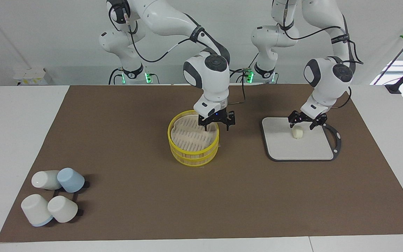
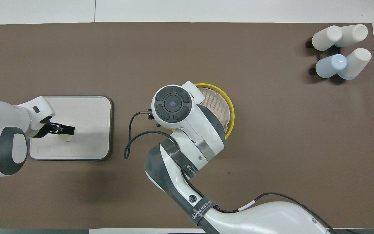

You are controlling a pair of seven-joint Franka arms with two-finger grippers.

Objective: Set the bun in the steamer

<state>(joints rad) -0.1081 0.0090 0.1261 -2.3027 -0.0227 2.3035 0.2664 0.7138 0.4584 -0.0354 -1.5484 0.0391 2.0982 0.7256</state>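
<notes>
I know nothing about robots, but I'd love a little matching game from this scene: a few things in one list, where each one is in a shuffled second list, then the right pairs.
Things:
1. bun
2. steamer
3. cups
4. left gripper

Places:
A. mid-table, with the right gripper at its rim
B. on the grey board
C. just above the bun
D. clustered toward the right arm's end of the table, farther from the robots than the steamer

Pairs: 1-B, 2-A, 3-D, 4-C
</notes>
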